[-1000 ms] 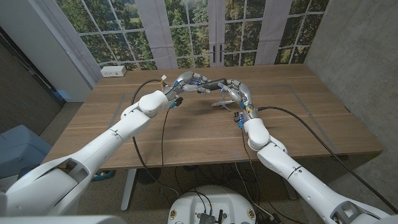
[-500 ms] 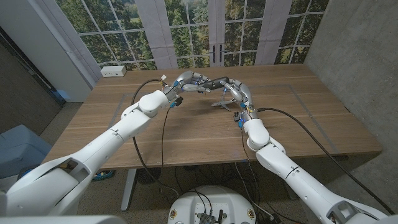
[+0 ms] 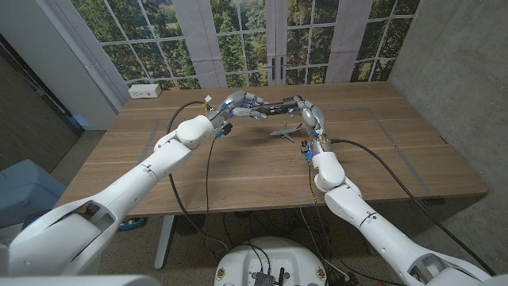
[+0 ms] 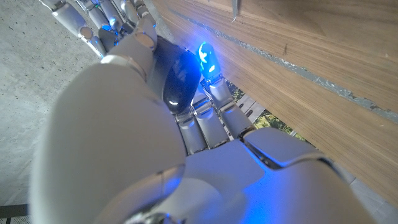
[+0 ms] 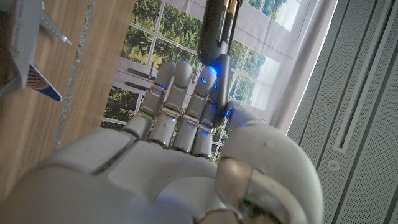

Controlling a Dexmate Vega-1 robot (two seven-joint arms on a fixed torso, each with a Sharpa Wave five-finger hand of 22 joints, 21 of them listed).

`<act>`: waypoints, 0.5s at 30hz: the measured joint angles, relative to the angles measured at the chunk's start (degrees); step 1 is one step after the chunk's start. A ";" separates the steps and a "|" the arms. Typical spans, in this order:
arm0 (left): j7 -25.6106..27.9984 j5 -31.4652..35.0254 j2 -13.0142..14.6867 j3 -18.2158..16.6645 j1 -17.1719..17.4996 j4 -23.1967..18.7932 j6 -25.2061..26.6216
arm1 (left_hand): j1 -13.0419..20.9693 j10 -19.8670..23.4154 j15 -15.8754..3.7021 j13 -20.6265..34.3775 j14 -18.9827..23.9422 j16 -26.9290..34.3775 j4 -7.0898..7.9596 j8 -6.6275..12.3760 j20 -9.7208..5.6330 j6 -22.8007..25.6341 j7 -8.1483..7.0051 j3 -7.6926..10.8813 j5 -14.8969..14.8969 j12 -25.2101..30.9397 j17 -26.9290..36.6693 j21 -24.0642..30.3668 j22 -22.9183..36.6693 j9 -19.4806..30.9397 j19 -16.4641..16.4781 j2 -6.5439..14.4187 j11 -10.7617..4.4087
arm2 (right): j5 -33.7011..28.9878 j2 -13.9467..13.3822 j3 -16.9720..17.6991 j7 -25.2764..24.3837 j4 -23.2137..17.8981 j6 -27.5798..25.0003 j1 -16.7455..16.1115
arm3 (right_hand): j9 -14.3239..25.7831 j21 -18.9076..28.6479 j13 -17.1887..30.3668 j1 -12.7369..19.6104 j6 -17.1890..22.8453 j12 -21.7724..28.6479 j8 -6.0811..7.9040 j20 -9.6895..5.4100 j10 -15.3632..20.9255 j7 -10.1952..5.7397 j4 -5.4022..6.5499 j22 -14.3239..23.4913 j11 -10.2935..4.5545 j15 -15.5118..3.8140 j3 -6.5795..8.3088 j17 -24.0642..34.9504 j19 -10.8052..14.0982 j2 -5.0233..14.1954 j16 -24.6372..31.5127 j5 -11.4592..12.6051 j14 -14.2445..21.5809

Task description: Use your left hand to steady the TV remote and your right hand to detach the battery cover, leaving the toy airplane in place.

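Note:
Above the table's far middle, the black TV remote (image 3: 274, 106) hangs in the air between both hands. My left hand (image 3: 238, 103) grips its left end, and in the left wrist view the dark remote (image 4: 180, 84) sits in that hand's fingers. My right hand (image 3: 309, 117) holds the other end with its fingers nearly straight. The right wrist view has the remote (image 5: 217, 37) standing out past my fingertips (image 5: 205, 78). The white toy airplane (image 3: 286, 131) rests on the table just below the remote, and appears as the airplane (image 5: 31, 59) in the right wrist view. I cannot make out the battery cover.
A white power strip (image 3: 145, 91) lies at the wooden table's (image 3: 238, 175) far left corner. Black cables run along both arms. Windows stand behind the table and a grey wall at its right.
My right hand has lifted and shifted slightly right with the remote's end, uncovering the toy airplane. The left hand has stayed almost still.

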 measured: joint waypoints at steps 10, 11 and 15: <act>-0.20 -0.10 -0.02 0.03 -0.17 0.20 -0.25 | 0.00 0.06 0.00 0.03 0.00 -0.28 -0.01 -0.02 0.00 0.00 -0.01 -0.01 -0.01 -0.23 0.11 0.43 -0.54 0.05 0.00 0.00 -0.05 | -0.13 1.61 0.38 0.06 2.66 3.54 0.35 | -2.82 1.07 -0.85 -0.01 1.18 0.00 -1.91 0.00 0.00 0.18 -0.89 -0.53 0.00 0.08 0.52 -0.51 0.00 0.01 1.35 -0.11 -0.70; -0.21 -0.10 0.02 0.04 -0.17 0.20 -0.25 | 0.00 0.06 0.00 0.04 0.00 -0.38 -0.01 -0.02 0.00 0.00 -0.01 -0.01 -0.01 -0.23 0.24 0.76 -0.54 0.05 0.00 0.00 -0.05 | -0.20 1.90 0.50 -0.01 3.11 4.18 0.40 | -3.12 1.11 -0.80 -0.01 1.26 0.00 -2.18 0.00 0.00 0.27 -0.90 -0.68 0.00 0.08 0.53 -0.54 0.01 0.01 1.35 -0.11 -0.70; -0.15 0.08 0.22 0.06 -0.17 -0.09 -0.24 | 0.01 0.06 0.00 0.03 0.00 -0.46 -0.01 -0.02 -0.03 -0.10 -0.11 -0.02 -0.01 -0.23 0.29 0.88 -0.79 0.05 -0.02 0.00 -0.04 | -0.59 2.83 0.86 -0.61 4.45 6.30 0.49 | -4.05 1.51 -0.88 -0.01 1.54 0.00 -2.97 -0.22 -0.01 0.00 -1.13 -1.00 0.00 -0.22 0.75 -0.54 -0.22 0.01 1.58 -0.28 -1.00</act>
